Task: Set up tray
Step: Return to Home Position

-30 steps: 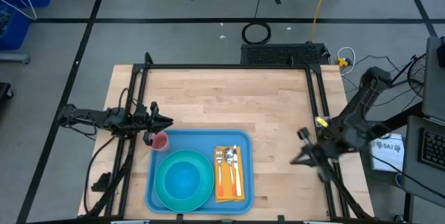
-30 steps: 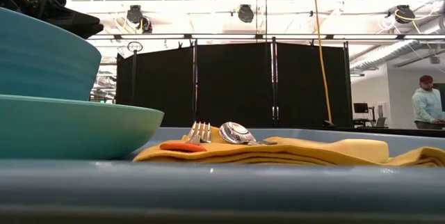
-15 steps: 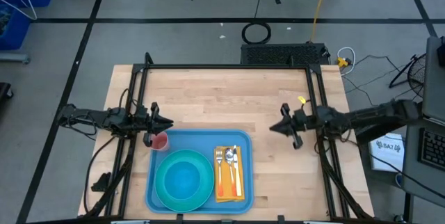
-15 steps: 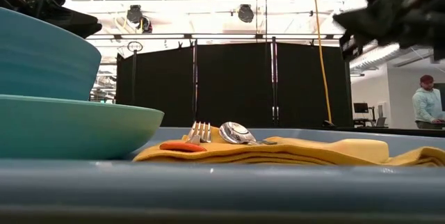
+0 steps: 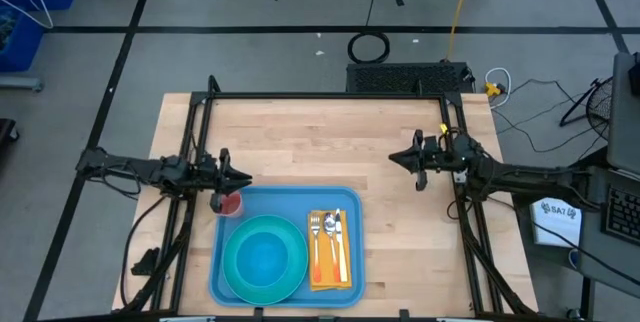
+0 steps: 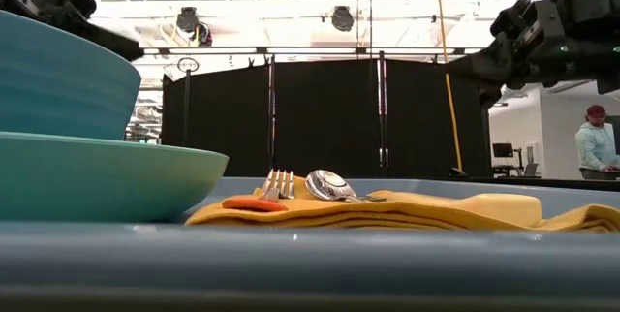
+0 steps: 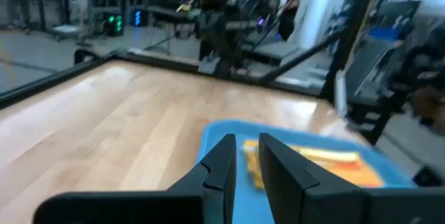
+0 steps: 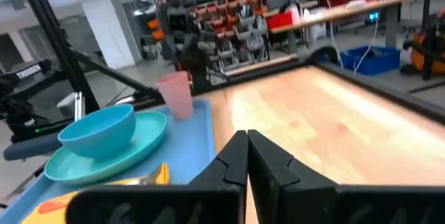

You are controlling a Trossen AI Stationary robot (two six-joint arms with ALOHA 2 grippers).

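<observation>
Tray (image 5: 286,202) glossy blue plastic, rounded rim | left gripper (image 5: 247,176) fingers (image 7: 222,160) narrowly parted, empty | right gripper (image 5: 392,158) fingers (image 8: 235,158) pressed together, empty

You have open room across the bare tabletop (image 5: 320,132), from the tray (image 5: 290,198) to the opposite edge. The tray itself is crowded with a plate (image 5: 264,257), a cup (image 5: 229,203) and a napkin (image 5: 347,262) with cutlery (image 5: 333,232). The left gripper (image 5: 244,177) hangs at its cup corner. The right gripper (image 5: 397,158) hangs over the bare strip toward the right edge.
</observation>
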